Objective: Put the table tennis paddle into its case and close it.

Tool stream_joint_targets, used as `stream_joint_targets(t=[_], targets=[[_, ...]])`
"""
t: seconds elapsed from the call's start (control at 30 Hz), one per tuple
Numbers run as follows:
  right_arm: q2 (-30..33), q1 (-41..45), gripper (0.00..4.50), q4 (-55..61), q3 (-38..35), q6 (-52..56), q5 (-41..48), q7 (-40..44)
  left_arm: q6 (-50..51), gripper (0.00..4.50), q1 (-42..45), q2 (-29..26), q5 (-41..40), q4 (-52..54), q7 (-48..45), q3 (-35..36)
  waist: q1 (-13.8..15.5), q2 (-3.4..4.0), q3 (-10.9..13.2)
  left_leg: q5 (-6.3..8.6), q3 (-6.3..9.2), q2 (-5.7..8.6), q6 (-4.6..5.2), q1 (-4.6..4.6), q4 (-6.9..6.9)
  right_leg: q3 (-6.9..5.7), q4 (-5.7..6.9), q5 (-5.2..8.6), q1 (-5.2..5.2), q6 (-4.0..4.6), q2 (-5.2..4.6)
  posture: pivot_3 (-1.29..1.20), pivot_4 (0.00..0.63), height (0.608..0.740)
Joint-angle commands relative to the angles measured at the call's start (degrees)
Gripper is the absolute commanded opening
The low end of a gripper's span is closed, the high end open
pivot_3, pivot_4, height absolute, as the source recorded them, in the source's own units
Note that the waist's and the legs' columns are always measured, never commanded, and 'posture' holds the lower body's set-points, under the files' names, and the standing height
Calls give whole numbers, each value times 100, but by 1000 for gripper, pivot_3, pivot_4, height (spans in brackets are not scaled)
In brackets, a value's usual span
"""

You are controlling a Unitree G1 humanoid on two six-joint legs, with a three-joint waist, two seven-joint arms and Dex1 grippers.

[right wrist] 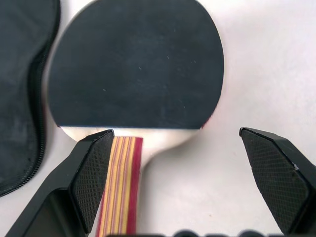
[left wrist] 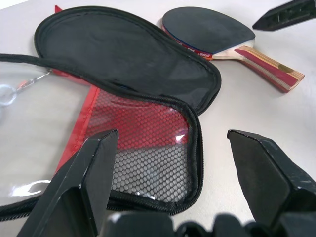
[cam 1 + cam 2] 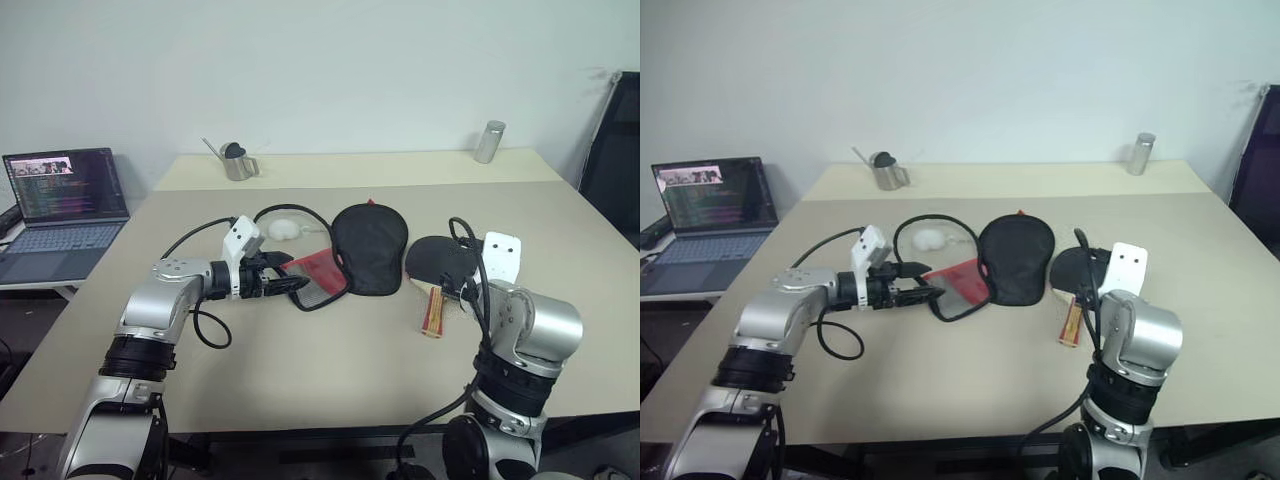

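Right wrist view is showing the right gripper (image 1: 173,182) released, its two fingers (image 1: 86,177) standing wide apart and gripping nothing, hovering over the table tennis paddle (image 1: 136,64), which is lying flat on the table (image 3: 330,370). Judged step: grasping the paddle for insertion. To do it well, the claw is probably needing to shift sideways until the striped handle sits midway between the fingers, since the handle is now lying under one finger rather than in the gap; then it should be descending low enough to pinch the handle's sides, because the blade is too flat and broad to take. Relative to this claw, the black blade is lying just ahead, the handle running back beneath one finger. Left gripper (image 2: 173,163) is likewise released, empty, jaws spread, hanging close over the mesh end of the case (image 2: 128,69); that end is lying between and just ahead of its fingers, with the black flap beyond. The case is lying unzipped just beside the paddle, not touching it as far as can be told. A risk being noted: the soft case sliding unless its mouth is held.
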State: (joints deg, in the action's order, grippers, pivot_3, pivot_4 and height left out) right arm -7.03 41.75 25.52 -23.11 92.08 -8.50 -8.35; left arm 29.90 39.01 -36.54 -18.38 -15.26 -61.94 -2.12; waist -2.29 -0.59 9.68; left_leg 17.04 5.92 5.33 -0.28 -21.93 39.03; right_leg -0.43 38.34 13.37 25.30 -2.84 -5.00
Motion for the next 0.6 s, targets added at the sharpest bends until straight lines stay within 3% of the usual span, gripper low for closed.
stream_joint_targets(t=[0.03, 0.33, 0.6], targets=[[-525, 169, 4500, 72, -7, 42, 33, 60, -27, 3842, 16, -124, 30, 114, 62, 118, -3, 0, 0, 0, -2, 0, 0, 2, 0, 1, 4, 0, 1, 0, 0, 0, 150, 740], [-747, -46, 4500, -75, 420, 42, 535, 406, 92, 3842, -115, -285, -135, 455, -55, 272, -23, 0, 0, -5, -4, -1, -7, 14, 0, 5, 30, 1, 2, 1, 1, 0, 150, 740], [-800, 97, 4500, -650, 244, 42, 431, 42, 268, 3842, -197, -320, -202, 696, 23, 297, -22, 0, 0, -6, -2, 0, -7, 14, -1, 5, 29, 1, 2, 2, 0, 0, 150, 740]])
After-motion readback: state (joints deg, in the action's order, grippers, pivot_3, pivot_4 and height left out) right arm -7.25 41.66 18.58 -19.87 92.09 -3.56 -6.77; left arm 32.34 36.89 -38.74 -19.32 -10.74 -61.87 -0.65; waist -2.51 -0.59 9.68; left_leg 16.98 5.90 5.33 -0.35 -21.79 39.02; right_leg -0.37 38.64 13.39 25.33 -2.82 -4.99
